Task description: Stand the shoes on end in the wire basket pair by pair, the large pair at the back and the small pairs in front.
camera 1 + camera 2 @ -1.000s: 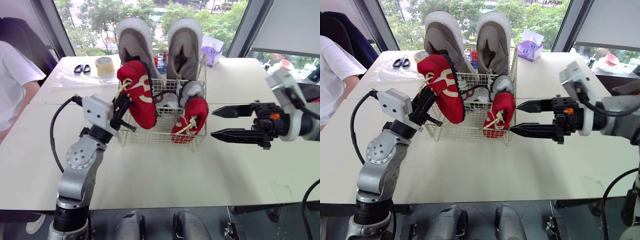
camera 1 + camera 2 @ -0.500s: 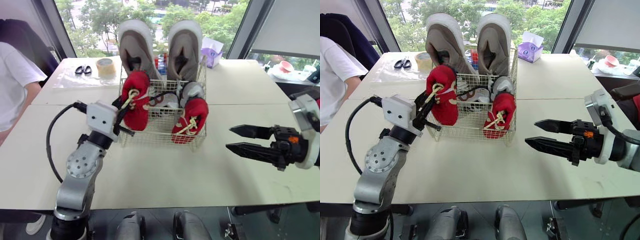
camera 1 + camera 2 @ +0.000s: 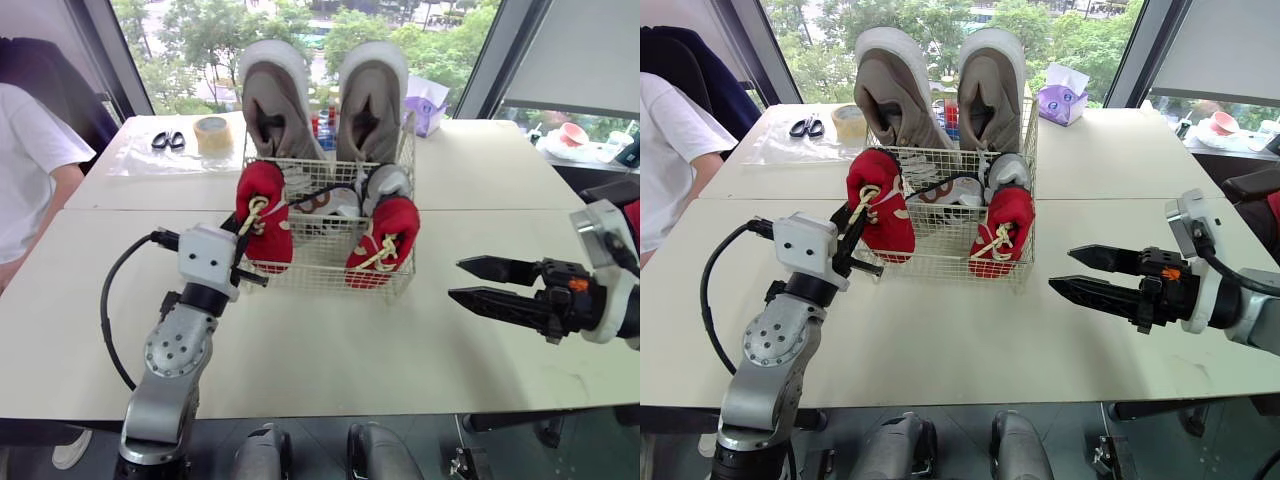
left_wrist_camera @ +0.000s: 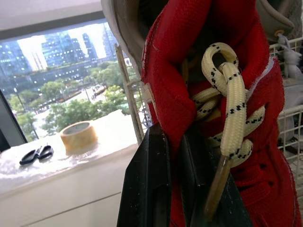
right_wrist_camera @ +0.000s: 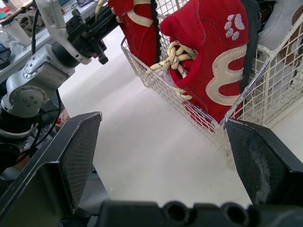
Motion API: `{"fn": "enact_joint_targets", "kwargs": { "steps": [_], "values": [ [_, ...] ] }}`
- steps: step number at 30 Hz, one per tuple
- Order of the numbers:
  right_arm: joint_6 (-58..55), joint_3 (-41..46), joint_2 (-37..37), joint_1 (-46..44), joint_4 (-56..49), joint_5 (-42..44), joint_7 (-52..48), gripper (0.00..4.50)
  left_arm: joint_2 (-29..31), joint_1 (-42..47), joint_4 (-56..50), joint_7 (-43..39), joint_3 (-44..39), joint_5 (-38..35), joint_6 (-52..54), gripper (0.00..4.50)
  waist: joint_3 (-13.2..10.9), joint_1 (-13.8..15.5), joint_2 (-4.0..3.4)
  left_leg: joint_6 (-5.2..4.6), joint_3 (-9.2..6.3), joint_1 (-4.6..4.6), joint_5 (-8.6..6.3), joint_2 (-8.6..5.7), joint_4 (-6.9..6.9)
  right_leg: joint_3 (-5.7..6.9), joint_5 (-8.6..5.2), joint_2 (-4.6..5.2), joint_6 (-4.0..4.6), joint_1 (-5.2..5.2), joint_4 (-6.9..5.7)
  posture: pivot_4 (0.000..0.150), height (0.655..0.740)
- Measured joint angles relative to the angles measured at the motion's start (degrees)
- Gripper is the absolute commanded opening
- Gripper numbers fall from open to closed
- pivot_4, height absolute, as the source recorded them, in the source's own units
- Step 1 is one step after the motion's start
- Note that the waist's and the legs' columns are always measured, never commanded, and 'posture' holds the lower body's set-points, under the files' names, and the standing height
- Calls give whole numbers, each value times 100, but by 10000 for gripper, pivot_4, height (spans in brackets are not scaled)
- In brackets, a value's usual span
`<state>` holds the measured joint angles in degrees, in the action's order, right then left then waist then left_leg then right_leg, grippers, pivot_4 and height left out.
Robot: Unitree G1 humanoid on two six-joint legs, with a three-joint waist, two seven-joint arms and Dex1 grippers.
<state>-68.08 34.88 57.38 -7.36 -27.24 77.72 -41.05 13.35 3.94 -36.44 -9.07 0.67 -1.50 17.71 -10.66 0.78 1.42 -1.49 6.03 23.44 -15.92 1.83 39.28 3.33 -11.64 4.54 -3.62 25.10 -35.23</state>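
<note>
At wire basket (image 3: pixel 320 278) front-left, L tool (image 3: pixel 243 222) clamps red shoe (image 3: pixel 263 205); paw-print mate (image 3: pixel 388 235) front-right; R tool (image 3: pixel 456 279) wide open, empty.

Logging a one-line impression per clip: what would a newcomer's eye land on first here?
The large grey pair stands on end at the back of the wire basket, towering above its rim. Next, the left gripper clamps a red shoe at the basket's front left corner, opposite a second red shoe at front right; the open right gripper hovers right of the basket.
</note>
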Motion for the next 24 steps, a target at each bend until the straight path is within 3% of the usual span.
{"fn": "enact_joint_targets", "kwargs": {
  "steps": [5, 9, 12, 13, 17, 24],
  "values": [
    [124, -141, 84, 16, 161, -190, -178, 45000, 68, -237, -34, -353, -313, -614, 370, 489, 3, -1, -6, -1, 0, 0, -1, 0, 0, 1, -1, 0, 0, 1, 1, 1500, 7400],
    [233, -144, 172, 43, 167, -281, -292, 45000, 277, -273, -53, -637, -485, -1020, 622, 14612, 3, -3, -6, -1, 0, 0, -1, 1, -2, 1, -1, 0, 0, 2, 2, 1500, 7400],
    [271, -210, 172, 100, 166, -335, -350, 45000, 493, -249, -254, -792, -726, -1416, 1019, 29099, 3, -2, -5, 0, -1, 1, -1, 1, -2, 1, -1, 0, 1, 2, 2, 1500, 7400],
    [272, -226, 172, 121, 166, -342, -363, 45000, 564, -243, -337, -820, -835, -1542, 1160, 29099, 3, -3, -6, 0, 0, 1, -1, 1, -2, 1, -1, 0, 1, 2, 2, 1500, 7400],
    [344, -278, 170, 196, 158, -390, -429, 45000, 634, -345, -836, -670, -1812, -3627, 2504, 29099, 2, -5, -4, -1, -1, 2, -1, 1, -2, -2, -2, 2, -3, 2, 4, 1500, 7400],
    [519, -432, 143, 340, 165, -562, -577, 45000, 2555, -1035, -642, -691, -3679, -7191, 3570, 29099, 4, -11, -9, 3, -2, -1, -2, 3, -5, 1, -4, 3, 0, 6, 4, 1500, 7400]
  ]
}}
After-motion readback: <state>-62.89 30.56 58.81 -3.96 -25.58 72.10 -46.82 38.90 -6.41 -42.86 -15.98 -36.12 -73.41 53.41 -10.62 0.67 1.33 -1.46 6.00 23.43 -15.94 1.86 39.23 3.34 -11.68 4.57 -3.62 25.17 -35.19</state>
